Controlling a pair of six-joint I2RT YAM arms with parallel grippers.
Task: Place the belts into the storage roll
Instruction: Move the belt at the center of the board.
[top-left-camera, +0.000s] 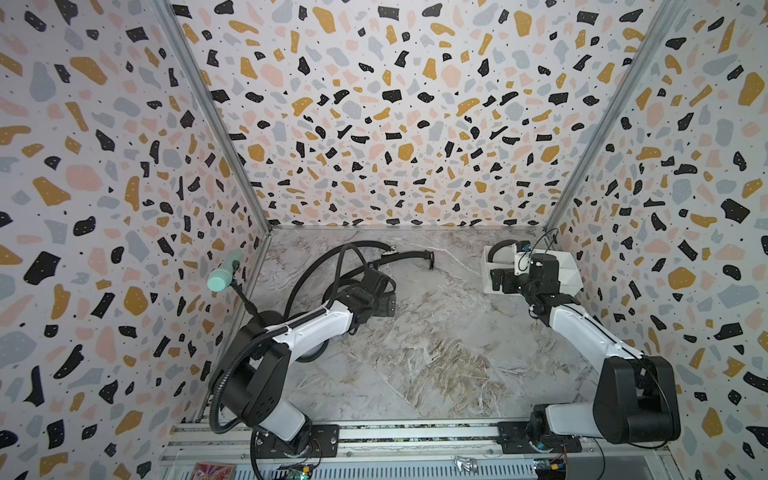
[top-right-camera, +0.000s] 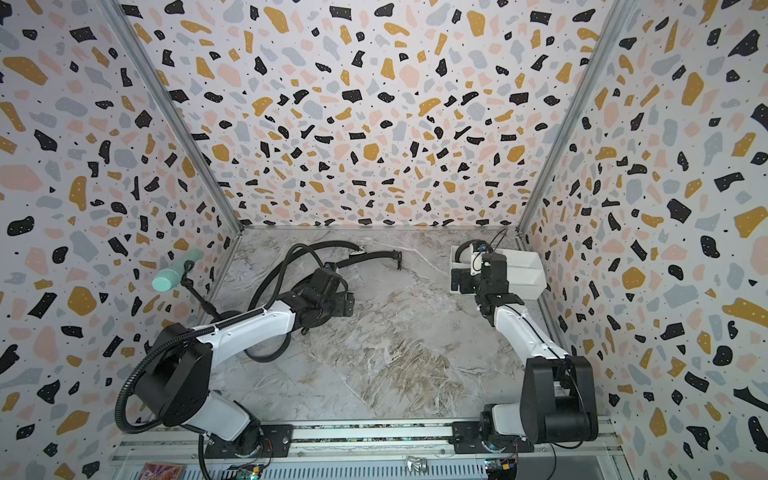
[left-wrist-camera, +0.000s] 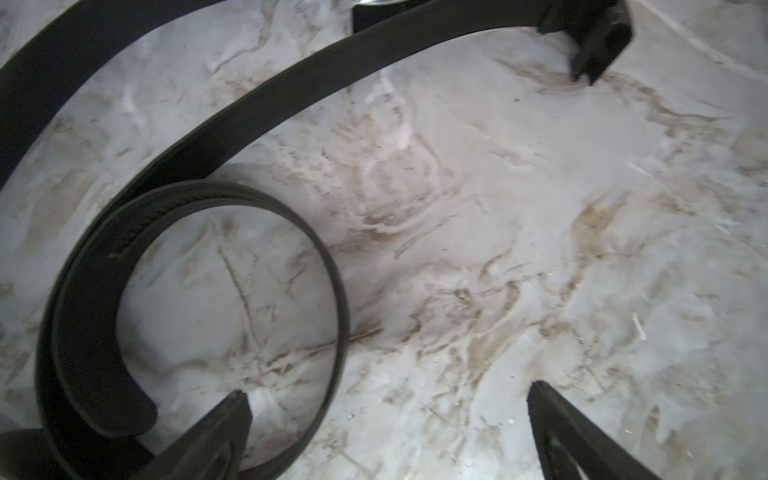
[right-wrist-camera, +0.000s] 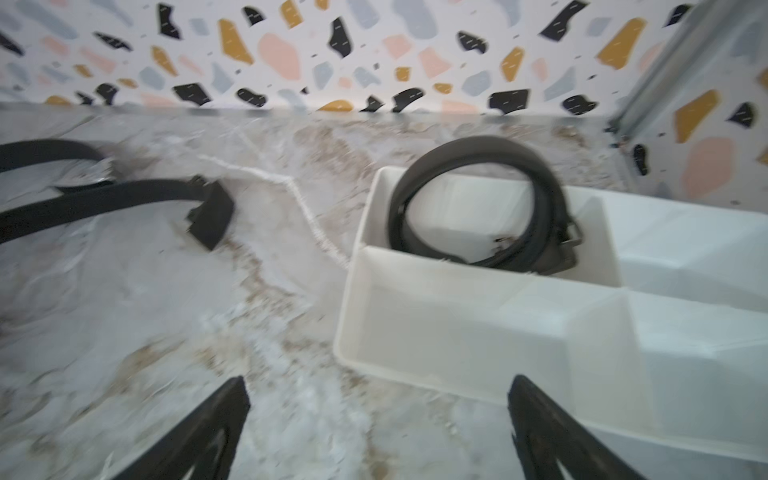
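I saw the coiled belt (right-wrist-camera: 473, 146) sitting in the far end box of the white tray (right-wrist-camera: 436, 332). The tray stood at the back right of the table (top-left-camera: 436, 353), close to the side wall. Two more belts lay on the table, left of the tray and well apart from it: the black-buckle belt (right-wrist-camera: 104, 201) and the shiny-buckle belt (right-wrist-camera: 50, 148). The table was grey with brown streaks. The walls (top-left-camera: 374, 104) were white with black, yellow, pink and grey spots.

My left gripper (left-wrist-camera: 386, 388) was spread wide and held nothing. It hung by the curled end of the black-buckle belt. I could not tell if it touched it. My right gripper (right-wrist-camera: 378, 379) was wide too, with nothing in it, just beside the tray.
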